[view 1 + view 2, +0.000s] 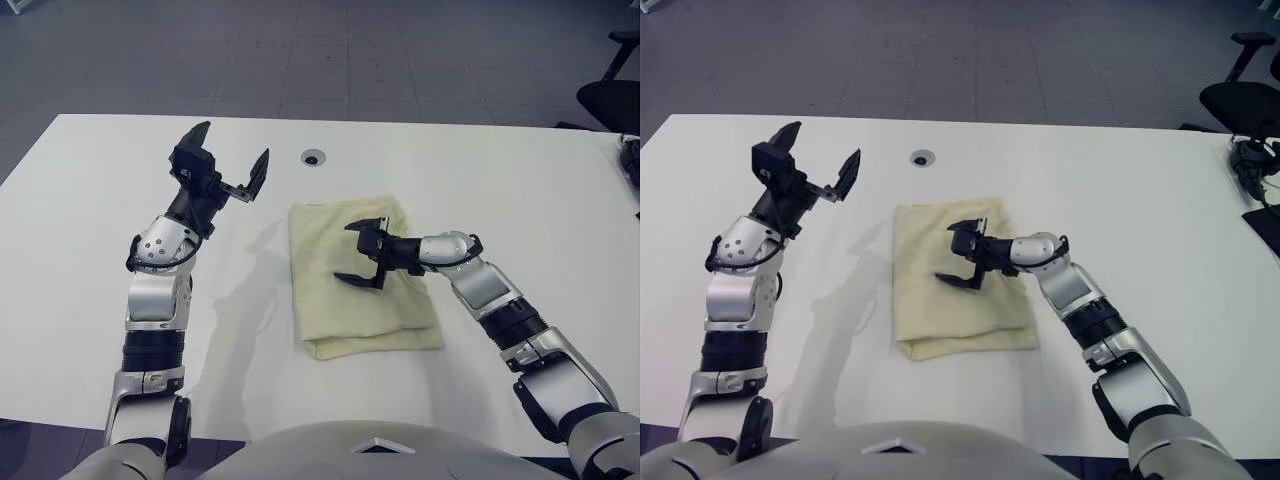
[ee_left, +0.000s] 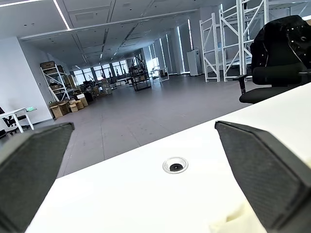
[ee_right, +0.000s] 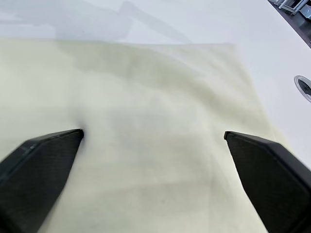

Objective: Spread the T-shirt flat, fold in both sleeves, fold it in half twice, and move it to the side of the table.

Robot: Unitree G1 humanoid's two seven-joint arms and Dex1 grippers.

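left eye view: the folded t-shirt [image 1: 362, 282] lies mid-table [image 1: 500, 160]. right gripper [image 1: 346, 252] is spread wide at the cloth's surface; left gripper [image 1: 236, 143] is also apart, raised beside it. a shallow pinch could catch only the top layer, unfolding the stack when it is moved sideways.

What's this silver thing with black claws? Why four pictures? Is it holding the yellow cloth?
It is a robot with two arms. Two pictures come from cameras in its head, looking down at a white table. The other two come from its wrists; the dark wedges there are its own fingers. A folded yellow T-shirt lies on the table, near a round hole. The left gripper is raised, open. The right gripper is open over the T-shirt. Nothing is held.
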